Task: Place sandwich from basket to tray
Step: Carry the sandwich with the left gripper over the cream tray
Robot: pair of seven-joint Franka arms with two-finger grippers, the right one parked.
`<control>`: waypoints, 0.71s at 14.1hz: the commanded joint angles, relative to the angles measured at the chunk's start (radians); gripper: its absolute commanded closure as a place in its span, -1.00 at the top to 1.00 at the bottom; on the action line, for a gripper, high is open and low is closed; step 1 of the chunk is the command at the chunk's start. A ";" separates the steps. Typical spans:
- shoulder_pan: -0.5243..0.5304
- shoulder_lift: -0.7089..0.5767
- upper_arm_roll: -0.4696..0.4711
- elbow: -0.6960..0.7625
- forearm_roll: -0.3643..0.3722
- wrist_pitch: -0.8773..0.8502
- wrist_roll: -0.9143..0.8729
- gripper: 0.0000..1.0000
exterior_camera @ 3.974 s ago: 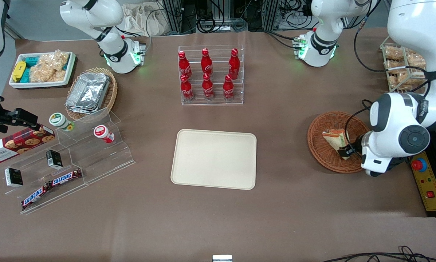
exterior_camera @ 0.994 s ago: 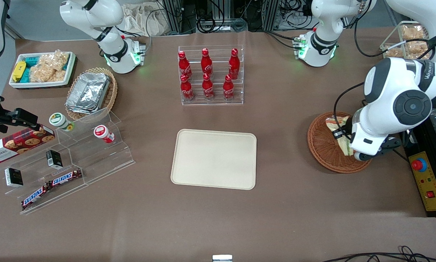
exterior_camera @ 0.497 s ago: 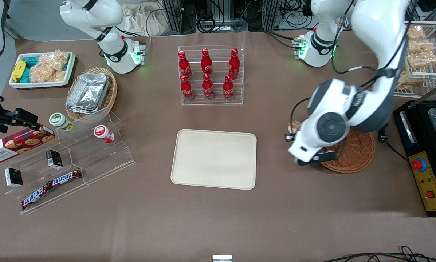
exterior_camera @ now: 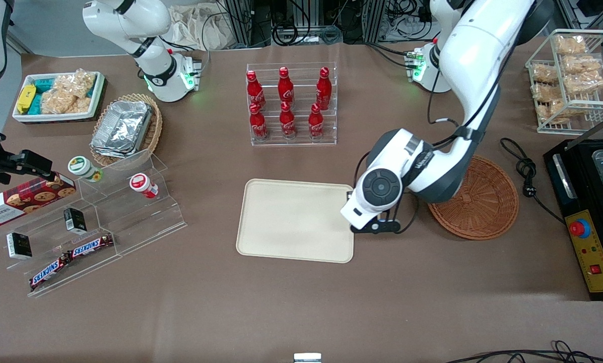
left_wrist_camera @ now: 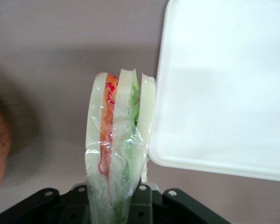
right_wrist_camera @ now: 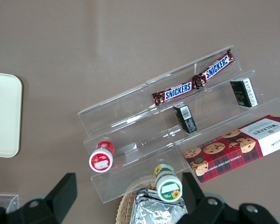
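My left gripper [left_wrist_camera: 113, 198] is shut on the sandwich [left_wrist_camera: 119, 135], a clear-wrapped wedge with orange-red and green filling between pale bread slices. The wedge hangs above the brown table just beside a rounded corner of the cream tray [left_wrist_camera: 224, 84]. In the front view the arm's wrist [exterior_camera: 379, 191] sits over the tray [exterior_camera: 291, 222] at its edge nearest the basket, and it hides the fingers and the sandwich. The round reddish-brown basket [exterior_camera: 477, 201] has nothing in it and lies toward the working arm's end of the table.
A clear rack of red bottles [exterior_camera: 291, 103] stands farther from the front camera than the tray. A stepped acrylic shelf [exterior_camera: 105, 212] with snacks, an oval basket of foil containers [exterior_camera: 127, 128] and a white bin [exterior_camera: 57, 96] lie toward the parked arm's end. A wire snack rack [exterior_camera: 571, 75] and a black cable [exterior_camera: 525, 166] are near the basket.
The left arm has lifted the sandwich out of the basket and carried it sideways to the tray's edge. The basket is now uncovered and empty.
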 commanded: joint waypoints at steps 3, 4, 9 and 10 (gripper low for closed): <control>-0.009 0.110 -0.026 0.052 0.014 0.118 -0.001 -0.50; -0.026 0.123 -0.026 0.052 0.019 0.136 -0.001 -0.50; -0.043 0.156 -0.026 0.046 0.020 0.208 0.002 -0.50; -0.043 0.161 -0.026 0.043 0.020 0.230 0.002 -0.50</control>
